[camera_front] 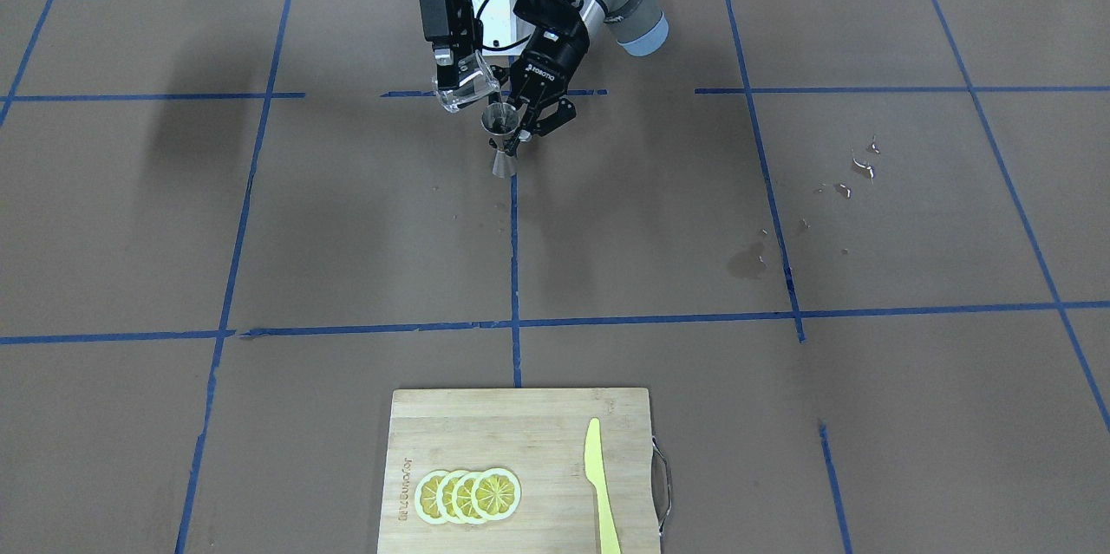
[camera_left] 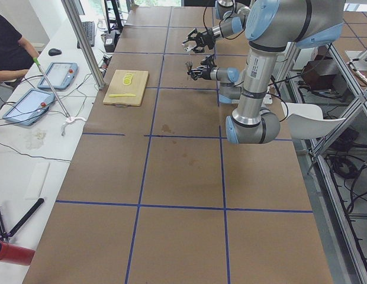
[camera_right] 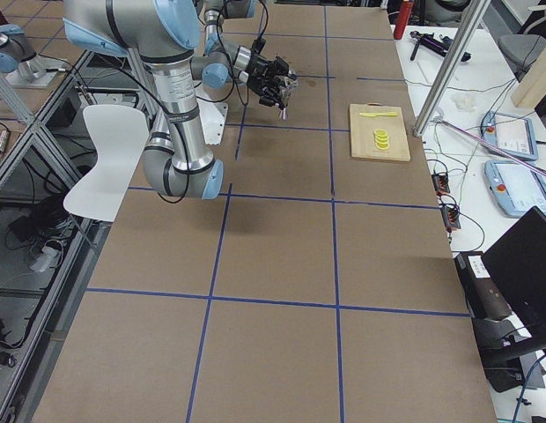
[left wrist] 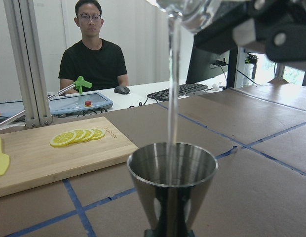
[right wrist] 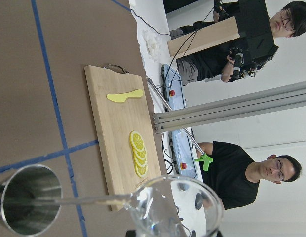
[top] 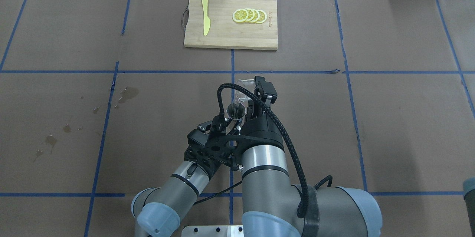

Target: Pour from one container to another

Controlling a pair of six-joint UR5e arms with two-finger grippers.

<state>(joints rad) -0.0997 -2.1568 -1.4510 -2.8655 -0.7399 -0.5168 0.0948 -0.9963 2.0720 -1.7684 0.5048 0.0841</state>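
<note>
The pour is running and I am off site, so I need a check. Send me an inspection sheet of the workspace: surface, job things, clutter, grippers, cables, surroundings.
Surface: brown paper table with a blue tape grid; wet stains on the robot's left side.
Job's things: glass measuring cup tilted above the jigger; a clear stream falls into its upper cone.
Clutter: cutting board with lemon slices and yellow knife, apart from the pour.
Grippers: left gripper shut on jigger; right gripper shut on glass measuring cup.
Cables: black corrugated cable along the right arm, arcing beside the jigger; contact cannot be told.
Surroundings: operators beyond the table, teach pendant.
</note>
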